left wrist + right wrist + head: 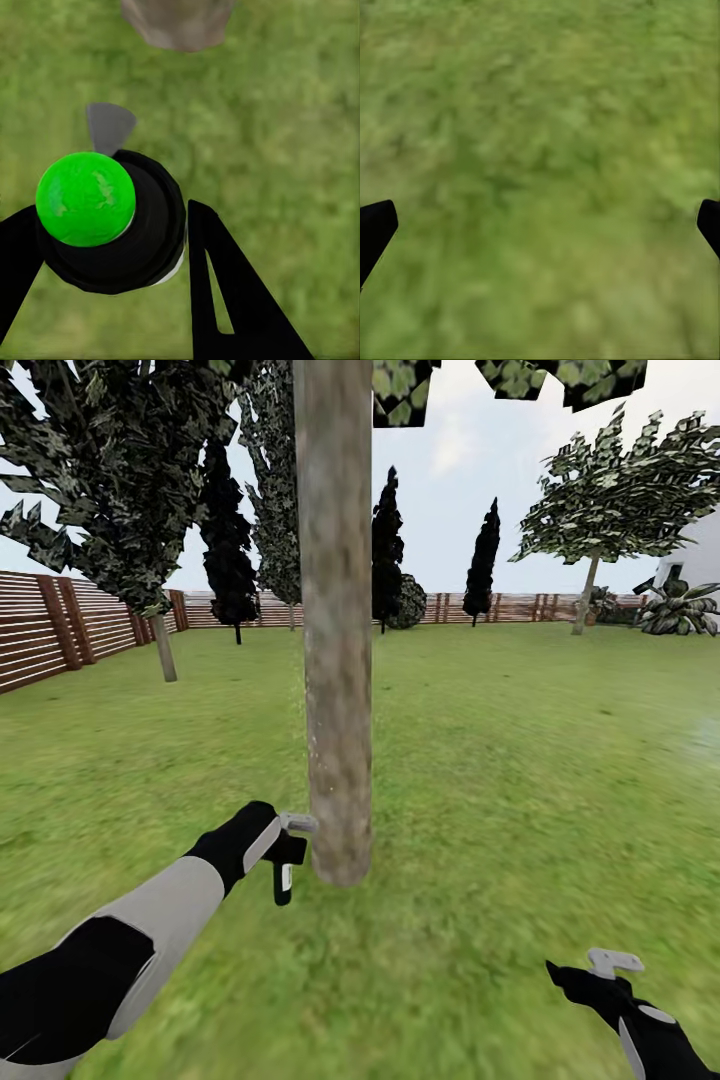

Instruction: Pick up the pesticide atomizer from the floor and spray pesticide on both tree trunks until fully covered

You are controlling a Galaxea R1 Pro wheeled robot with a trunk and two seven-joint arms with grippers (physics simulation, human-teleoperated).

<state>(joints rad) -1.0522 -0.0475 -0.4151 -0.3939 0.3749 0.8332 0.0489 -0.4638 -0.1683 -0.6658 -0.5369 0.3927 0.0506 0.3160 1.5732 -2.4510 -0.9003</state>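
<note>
A thick beige-grey mottled tree trunk [337,660] rises straight ahead of me from the grass floor [500,780]. My left gripper [265,842] is shut on the pesticide atomizer [285,875], a small black bottle close to the trunk near its base. In the left wrist view the black bottle [150,247], with a bright green round cap [85,198], sits between my fingers [217,285], and the trunk base [180,22] lies just beyond it. My right gripper [600,972] hangs open over grass at the lower right, its fingertips [375,225] wide apart.
A second tree with a pale trunk [164,648] stands at the left by the brown slat fence [40,630]. Another tree [585,595] stands far right near the white house [700,555]. Dark narrow trees line the back fence. Open lawn lies all around.
</note>
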